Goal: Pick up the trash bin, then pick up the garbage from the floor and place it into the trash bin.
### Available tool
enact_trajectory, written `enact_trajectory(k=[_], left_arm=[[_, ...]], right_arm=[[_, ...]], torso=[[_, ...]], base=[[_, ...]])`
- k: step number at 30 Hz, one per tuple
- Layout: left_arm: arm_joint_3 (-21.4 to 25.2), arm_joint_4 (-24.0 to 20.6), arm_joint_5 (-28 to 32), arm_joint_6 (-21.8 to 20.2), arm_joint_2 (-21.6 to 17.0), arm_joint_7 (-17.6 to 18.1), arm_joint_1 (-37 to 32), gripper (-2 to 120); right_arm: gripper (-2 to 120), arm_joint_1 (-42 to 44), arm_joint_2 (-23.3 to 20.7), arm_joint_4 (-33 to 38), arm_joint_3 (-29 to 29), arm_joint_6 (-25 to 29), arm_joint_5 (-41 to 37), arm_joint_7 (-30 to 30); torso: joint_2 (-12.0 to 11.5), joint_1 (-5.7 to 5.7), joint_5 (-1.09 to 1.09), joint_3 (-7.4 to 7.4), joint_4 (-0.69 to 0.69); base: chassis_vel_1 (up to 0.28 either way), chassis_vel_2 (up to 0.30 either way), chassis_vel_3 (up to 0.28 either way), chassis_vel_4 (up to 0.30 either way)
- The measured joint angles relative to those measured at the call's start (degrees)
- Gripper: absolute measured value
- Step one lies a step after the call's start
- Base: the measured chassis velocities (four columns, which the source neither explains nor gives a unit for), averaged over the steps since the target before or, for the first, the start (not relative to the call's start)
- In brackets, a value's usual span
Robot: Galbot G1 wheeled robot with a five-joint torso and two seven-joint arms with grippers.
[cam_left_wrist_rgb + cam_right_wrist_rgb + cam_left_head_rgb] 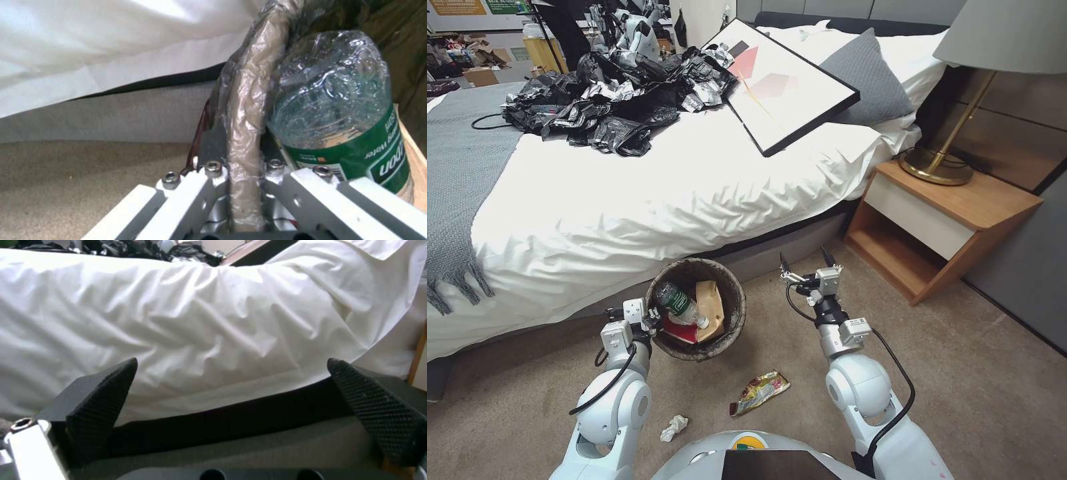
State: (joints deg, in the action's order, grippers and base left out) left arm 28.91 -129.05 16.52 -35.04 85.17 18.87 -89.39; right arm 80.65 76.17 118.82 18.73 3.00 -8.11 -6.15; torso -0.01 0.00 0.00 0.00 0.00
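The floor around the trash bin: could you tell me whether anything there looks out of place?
Yes: a crumpled snack packet and a white tissue wad lie loose on the carpet, outside the trash bin held at its rim by the left gripper.

White-sheeted bed on tan carpet, wooden nightstand (brass lamp atop) beside.

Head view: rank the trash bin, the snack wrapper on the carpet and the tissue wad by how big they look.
1. trash bin, held at its rim by the left end effector
2. snack wrapper
3. tissue wad
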Motion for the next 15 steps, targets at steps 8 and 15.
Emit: enact_trajectory(k=[8,15], left_arm=[[0.0,0.0,0.0,0.0,0.0,0.0,0.0,0],[0.0,0.0,0.0,0.0,0.0,0.0,0.0,0]], right_arm=[[100,0.0,0.2,0.0,-0.2,-0.1,0.0,0.3],[100,-0.2,0.0,-0.3,-0.1,0.5,0.0,0.5]], torso=[[0.0,0.0,0.0,0.0,0.0],[0.0,0.0,-0.01,-0.01,0.01]], base=[[0.082,-0.084,-0.086,0.09],[0.213,-0.212,-0.237,0.204]])
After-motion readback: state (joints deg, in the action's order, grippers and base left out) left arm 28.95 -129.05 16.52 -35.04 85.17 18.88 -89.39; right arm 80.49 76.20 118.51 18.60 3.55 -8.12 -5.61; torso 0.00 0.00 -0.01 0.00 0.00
